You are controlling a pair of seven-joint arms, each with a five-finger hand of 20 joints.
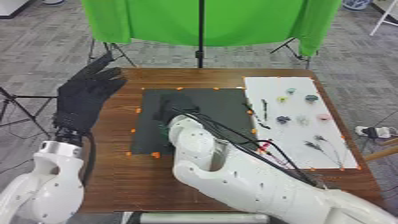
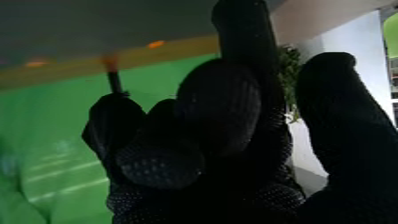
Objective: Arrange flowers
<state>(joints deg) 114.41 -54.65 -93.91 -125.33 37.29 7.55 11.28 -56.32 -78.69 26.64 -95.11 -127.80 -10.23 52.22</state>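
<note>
My left hand is over the table's left edge with its fingers straight and nothing in them. On the dark mat, left of centre, is my right hand, hard to make out against it. In the right wrist view, that hand stands close in front; green foliage shows behind it, and whether they touch is unclear. Dark greenery, pale and dark flower heads, a pink one and a yellow one, and thin-stemmed sprigs lie on the white sheet. Red wiring is beside my right forearm.
The dark mat and white sheet lie side by side, with orange markers around them, on the brown table. My right arm and its cables cross the mat and the sheet's lower left. A green curtain hangs behind.
</note>
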